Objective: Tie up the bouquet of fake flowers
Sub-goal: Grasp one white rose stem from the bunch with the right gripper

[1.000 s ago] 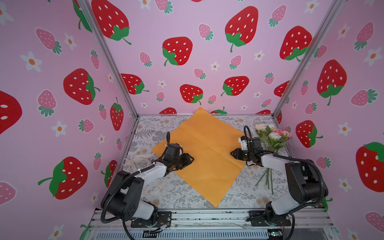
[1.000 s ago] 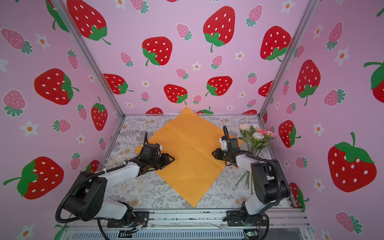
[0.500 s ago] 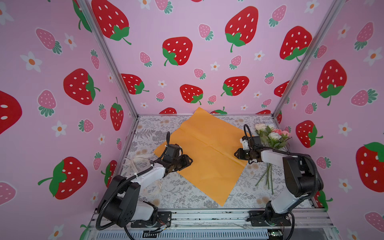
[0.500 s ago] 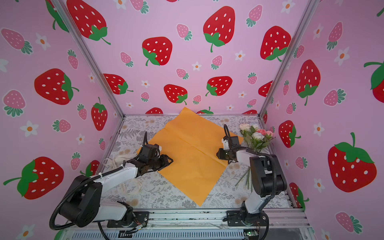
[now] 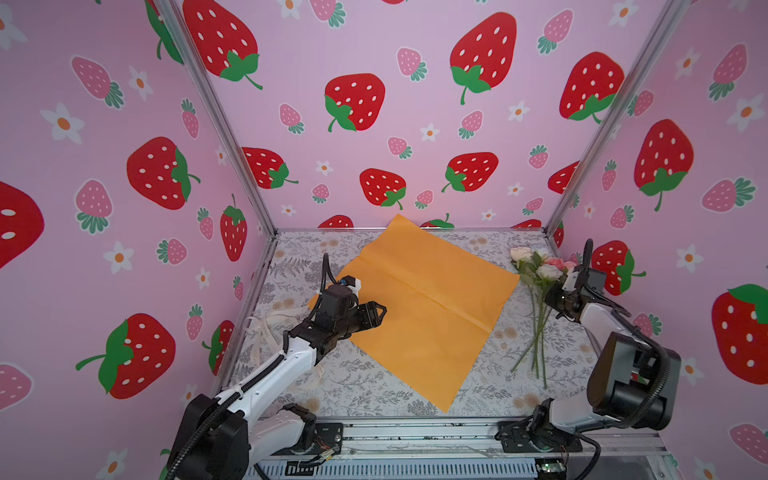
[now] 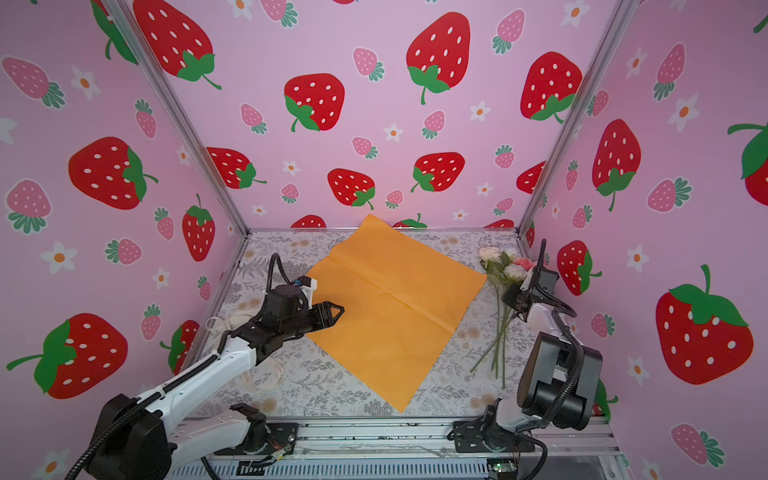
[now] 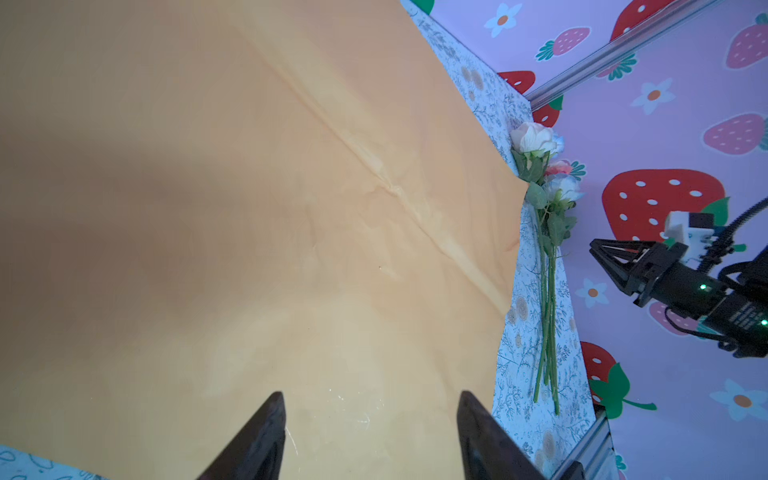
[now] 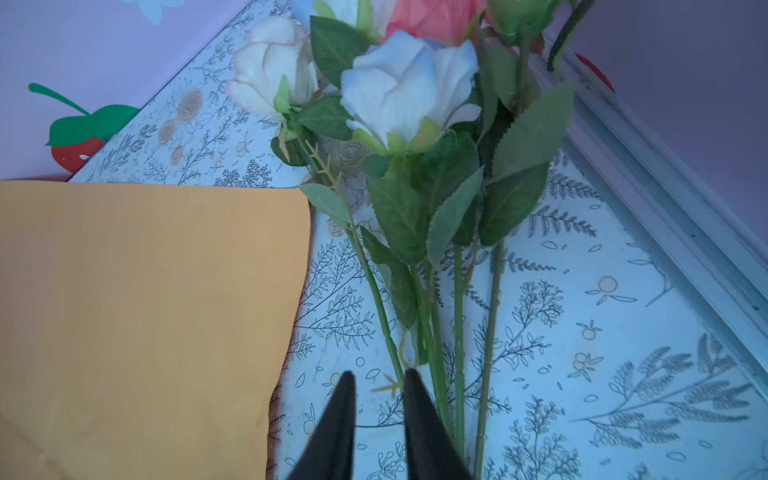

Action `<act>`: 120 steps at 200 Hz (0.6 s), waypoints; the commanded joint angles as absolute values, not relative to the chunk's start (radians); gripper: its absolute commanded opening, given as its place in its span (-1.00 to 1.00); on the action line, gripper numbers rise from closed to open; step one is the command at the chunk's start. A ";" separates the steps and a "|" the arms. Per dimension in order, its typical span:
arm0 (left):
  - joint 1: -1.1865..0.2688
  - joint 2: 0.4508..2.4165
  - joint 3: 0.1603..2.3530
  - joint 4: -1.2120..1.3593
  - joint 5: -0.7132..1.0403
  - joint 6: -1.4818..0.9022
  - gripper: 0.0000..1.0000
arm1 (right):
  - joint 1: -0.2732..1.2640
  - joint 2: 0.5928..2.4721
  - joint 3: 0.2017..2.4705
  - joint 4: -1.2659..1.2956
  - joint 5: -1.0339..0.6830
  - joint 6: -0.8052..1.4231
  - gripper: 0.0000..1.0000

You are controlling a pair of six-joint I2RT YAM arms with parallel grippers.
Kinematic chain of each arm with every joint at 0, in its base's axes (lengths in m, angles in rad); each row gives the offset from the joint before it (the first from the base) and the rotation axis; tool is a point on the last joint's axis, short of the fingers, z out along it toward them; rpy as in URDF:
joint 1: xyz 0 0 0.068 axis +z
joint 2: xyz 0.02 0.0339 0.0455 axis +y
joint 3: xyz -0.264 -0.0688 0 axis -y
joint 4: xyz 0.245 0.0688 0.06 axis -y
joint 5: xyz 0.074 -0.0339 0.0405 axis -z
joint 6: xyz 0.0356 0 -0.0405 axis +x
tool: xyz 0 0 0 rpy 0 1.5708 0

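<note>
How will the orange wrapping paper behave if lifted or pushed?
The orange wrapping paper looks thin and creased, its far corner bending up the back wall, so it would likely droop. Wide and flat, it probably wrinkles or slides when pushed.

Table (image 5: 357, 382): wrapping paper (image 5: 424, 307) lies flat at centre, its far corner against the back wall (image 5: 415, 124). Fake flowers (image 5: 547, 272) lie on the table just right of the paper's right corner, heads toward the back, stems toward the front. Ribbon (image 6: 239, 318) lies left of the paper, partly under the left arm (image 5: 291, 361). Left gripper (image 7: 372, 395) sits over the paper's left part; right gripper (image 8: 379, 374) sits beside the stems.
</note>
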State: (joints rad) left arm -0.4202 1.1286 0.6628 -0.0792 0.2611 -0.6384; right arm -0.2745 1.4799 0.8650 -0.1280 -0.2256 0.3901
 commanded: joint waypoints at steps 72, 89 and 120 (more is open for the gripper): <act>-0.406 1.145 0.599 -0.029 0.271 -0.624 0.40 | -0.182 1.661 1.011 -0.293 -0.105 0.309 -0.56; -0.399 1.144 0.607 -0.044 0.275 -0.614 0.41 | -0.181 1.651 1.011 -0.289 -0.031 0.319 -0.51; -0.391 1.139 0.595 -0.048 0.271 -0.615 0.42 | -0.181 1.653 1.021 -0.310 0.023 0.299 -0.46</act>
State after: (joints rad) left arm -0.3988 1.1435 0.5892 -0.0280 0.2718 -0.6292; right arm -0.1761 1.6569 0.9928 -0.2592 -0.0769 0.3191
